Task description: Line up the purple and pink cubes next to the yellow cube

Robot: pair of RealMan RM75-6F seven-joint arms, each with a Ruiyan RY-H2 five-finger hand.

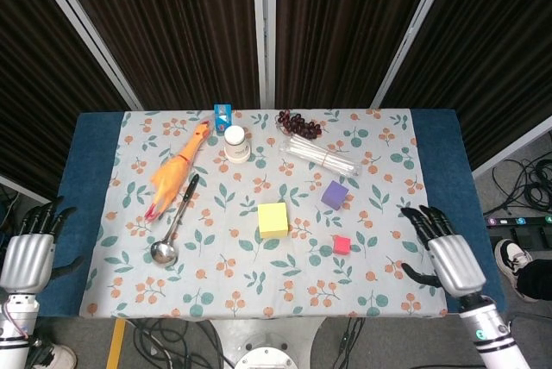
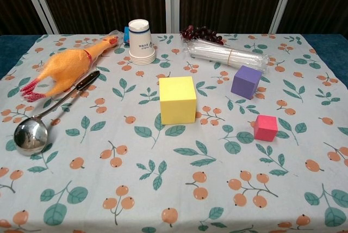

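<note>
Your right hand (image 1: 450,259) hovers empty, fingers spread, over the counter's (image 1: 438,149) right edge; your left hand (image 1: 28,253) likewise at the left. Purple cube (image 1: 335,195) and pink cube (image 1: 341,245) sit right of the yellow cube (image 1: 272,219).

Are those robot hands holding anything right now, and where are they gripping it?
Nothing is held. Left hand and right hand are both empty, fingers apart.
</note>
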